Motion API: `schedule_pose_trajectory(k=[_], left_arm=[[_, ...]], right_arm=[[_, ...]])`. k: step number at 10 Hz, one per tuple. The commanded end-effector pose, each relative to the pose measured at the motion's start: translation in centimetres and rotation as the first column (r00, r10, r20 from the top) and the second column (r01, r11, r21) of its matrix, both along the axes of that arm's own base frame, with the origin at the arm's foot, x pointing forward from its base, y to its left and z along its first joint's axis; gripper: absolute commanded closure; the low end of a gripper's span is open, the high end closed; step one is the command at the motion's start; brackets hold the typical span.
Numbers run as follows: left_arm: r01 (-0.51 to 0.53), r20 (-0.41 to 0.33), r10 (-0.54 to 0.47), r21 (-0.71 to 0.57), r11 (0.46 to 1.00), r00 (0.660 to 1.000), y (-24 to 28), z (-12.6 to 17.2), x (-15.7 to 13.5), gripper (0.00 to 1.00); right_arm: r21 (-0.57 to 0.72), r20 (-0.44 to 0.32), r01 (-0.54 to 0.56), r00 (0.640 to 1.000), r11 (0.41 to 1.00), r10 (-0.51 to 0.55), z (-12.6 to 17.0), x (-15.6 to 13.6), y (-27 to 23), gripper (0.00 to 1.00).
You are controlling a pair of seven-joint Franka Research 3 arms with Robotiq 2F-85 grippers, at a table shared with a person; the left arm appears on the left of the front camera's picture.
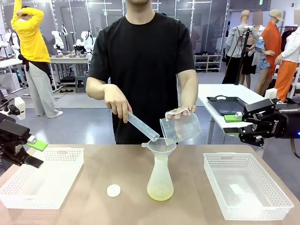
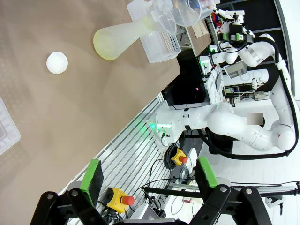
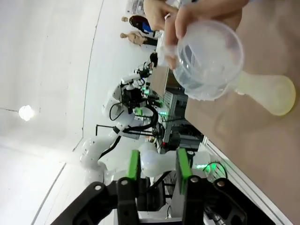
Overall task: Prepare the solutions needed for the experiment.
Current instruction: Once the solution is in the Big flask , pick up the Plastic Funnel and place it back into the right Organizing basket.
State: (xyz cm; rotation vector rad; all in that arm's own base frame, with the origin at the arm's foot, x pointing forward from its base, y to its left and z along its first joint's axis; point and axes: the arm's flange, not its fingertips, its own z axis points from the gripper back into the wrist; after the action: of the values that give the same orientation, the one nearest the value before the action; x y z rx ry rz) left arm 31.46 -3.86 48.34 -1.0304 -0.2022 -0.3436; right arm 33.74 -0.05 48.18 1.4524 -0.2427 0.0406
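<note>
A whitish conical flask (image 1: pixel 160 180) stands mid-table with a little pale yellow solution (image 1: pixel 160 191) at its bottom and a clear funnel (image 1: pixel 159 147) in its neck. The person across the table tilts a clear measuring cylinder (image 1: pixel 142 125) in one hand and a clear measuring jug (image 1: pixel 180 127) in the other, both over the funnel. My left gripper (image 1: pixel 35 153) hovers open at the left edge above a basket, holding nothing. My right gripper (image 1: pixel 232 125) hangs at the right, jaws apart and empty. The flask (image 3: pixel 267 91) and jug (image 3: pixel 208 58) lie ahead of it.
White slatted baskets sit on the table at the left (image 1: pixel 42 180) and the right (image 1: pixel 246 185). A small white round cap (image 1: pixel 113 190) lies left of the flask. A black tray (image 1: pixel 225 104) rests on a side table behind my right gripper.
</note>
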Motion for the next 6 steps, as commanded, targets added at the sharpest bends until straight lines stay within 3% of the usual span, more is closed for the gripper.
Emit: schedule_pose_trajectory(k=[1, 3, 4, 6], left_arm=[[0.011, 0.017, -0.01, -0.029, 1.0, 1.0, -0.25, 0.1, 0.23, 0.0], [0.011, 0.017, -0.01, -0.029, 1.0, 1.0, -0.25, 0.1, 0.23, 0.0], [0.011, 0.017, -0.01, -0.029, 1.0, 1.0, -0.25, 0.1, 0.23, 0.0], [0.011, 0.017, -0.01, -0.029, 1.0, 1.0, -0.25, 0.1, 0.23, 0.0]], right_arm=[[0.007, -0.043, -0.016, 0.999, 1.0, 0.016, -0.08, -0.26, -0.15, 0.41], [0.016, -0.054, -0.003, 0.999, 1.0, 0.004, -0.27, -0.02, -0.27, 0.21], [0.002, -0.011, -0.013, 1.0, 1.0, 0.013, -0.26, -0.03, 0.07, 0.21], [0.002, -0.011, -0.013, 1.0, 1.0, 0.013, -0.26, -0.03, 0.07, 0.21]])
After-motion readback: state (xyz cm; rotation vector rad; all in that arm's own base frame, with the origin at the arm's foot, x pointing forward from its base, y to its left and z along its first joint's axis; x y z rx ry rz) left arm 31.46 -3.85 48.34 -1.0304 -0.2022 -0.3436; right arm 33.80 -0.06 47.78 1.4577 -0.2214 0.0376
